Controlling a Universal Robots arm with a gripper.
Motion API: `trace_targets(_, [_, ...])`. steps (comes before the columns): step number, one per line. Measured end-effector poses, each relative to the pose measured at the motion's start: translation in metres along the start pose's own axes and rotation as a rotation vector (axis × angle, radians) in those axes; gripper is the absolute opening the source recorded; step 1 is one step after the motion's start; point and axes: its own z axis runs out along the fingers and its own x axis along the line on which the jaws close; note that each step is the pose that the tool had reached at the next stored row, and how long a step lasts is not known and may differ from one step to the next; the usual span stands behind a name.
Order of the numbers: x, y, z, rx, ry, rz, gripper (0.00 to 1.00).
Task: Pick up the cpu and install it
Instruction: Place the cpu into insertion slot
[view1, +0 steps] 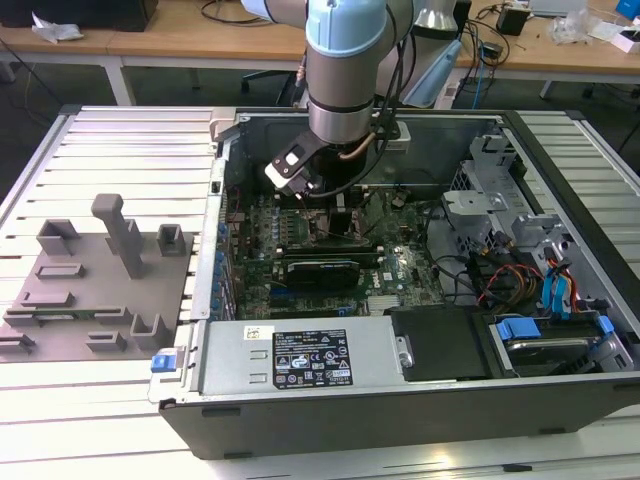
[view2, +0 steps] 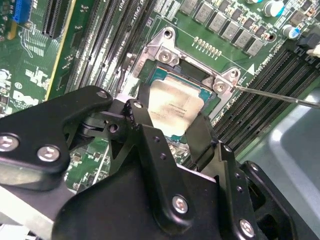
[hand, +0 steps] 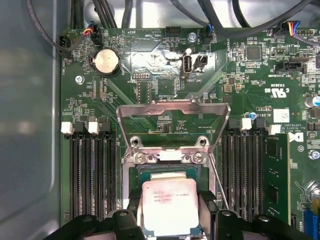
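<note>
Slatted metal table (view1: 100, 150) — open case (view1: 400, 400) | gripper (hand: 170, 216) clasps cpu (hand: 169, 202) at socket (hand: 134, 177)

The cpu (hand: 169, 200) (view2: 175, 107) carried several faint lines of dark print on its metal top in both wrist views, not legible letter for letter. White lettering ran across the green motherboard (hand: 240, 80) beside its connectors and chips in the first wrist view, along with a white sticker (hand: 281, 115) bearing small dark print. A white triangle mark (view2: 251, 68) stood on the board at one socket corner in the second wrist view. In the exterior view, a large label (view1: 310, 358), black with white blocks and rows of symbols, lay on the grey power supply cover (view1: 230, 365), with a small pale sticker (view1: 258, 333) just beside it.
</note>
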Motion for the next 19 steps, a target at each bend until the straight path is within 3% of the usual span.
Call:
trace_targets(11, [0.0, 0.0, 0.0002, 0.0, 0.0001, 0.0, 0.53])
trace_targets(19, [0.0, 0.0001, -0.0032, 0.0001, 0.0015, 0.006, 0.53])
